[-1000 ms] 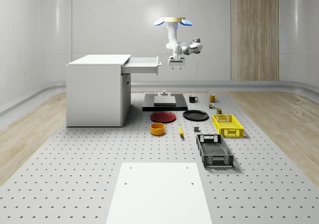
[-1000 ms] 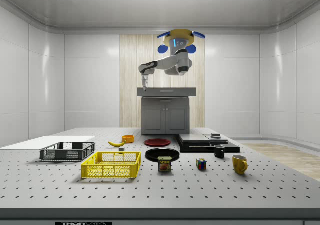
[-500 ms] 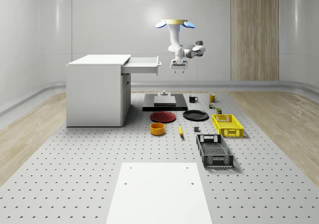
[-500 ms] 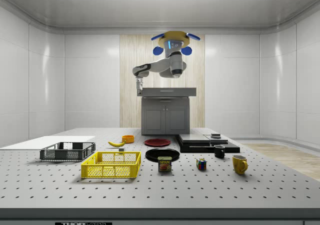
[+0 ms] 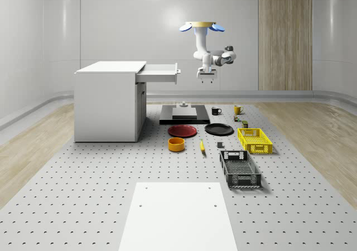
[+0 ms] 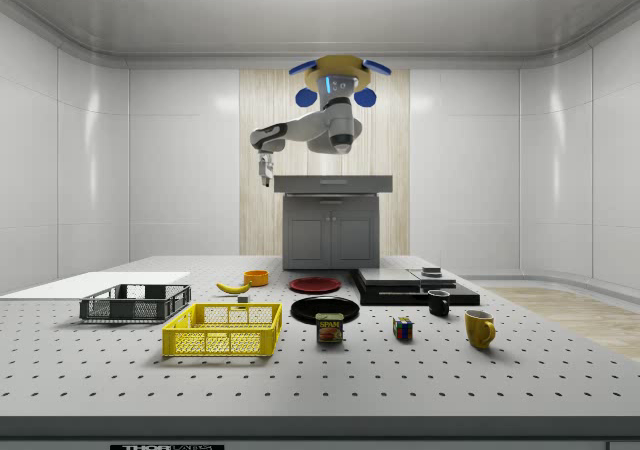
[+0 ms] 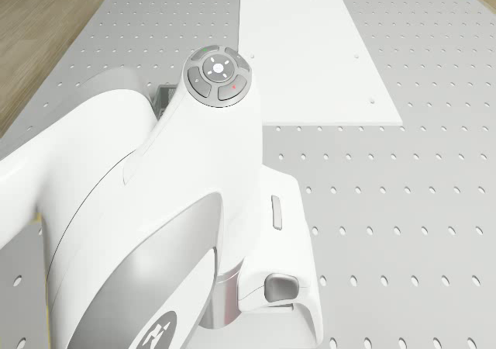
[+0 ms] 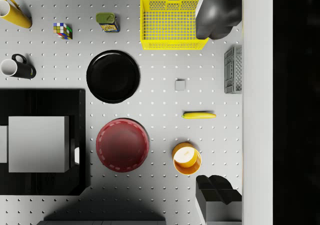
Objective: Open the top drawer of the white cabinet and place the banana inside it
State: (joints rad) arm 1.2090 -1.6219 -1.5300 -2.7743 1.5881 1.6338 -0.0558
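Observation:
The white cabinet [image 5: 109,101] stands at the whole-scene view's left with its top drawer [image 5: 159,72] pulled out. The yellow banana [image 5: 202,145] lies on the perforated table between an orange bowl and a black crate; it is also in the side view [image 6: 233,287] and the wrist view [image 8: 199,115]. The drone [image 5: 201,25] hovers high in the air just off the drawer's front. My gripper [image 5: 206,80] hangs below it, pointing down, apart from the drawer and far above the table. In the wrist view the gripper [image 8: 216,106] is open, with nothing between its fingers [image 8: 217,17].
Below lie a red plate [image 5: 183,130], a black plate [image 5: 218,129], an orange bowl [image 5: 176,144], a yellow basket [image 5: 254,140] and a black crate [image 5: 240,169]. A black platform [image 5: 184,115] sits near the cabinet; mugs, a can and a cube lie beyond. A white mat [image 5: 178,217] covers the near table.
The drone and arm have drifted away from the drawer front, toward the whole-scene view's right and the side view's left. The drawer stays pulled out; the banana has not moved.

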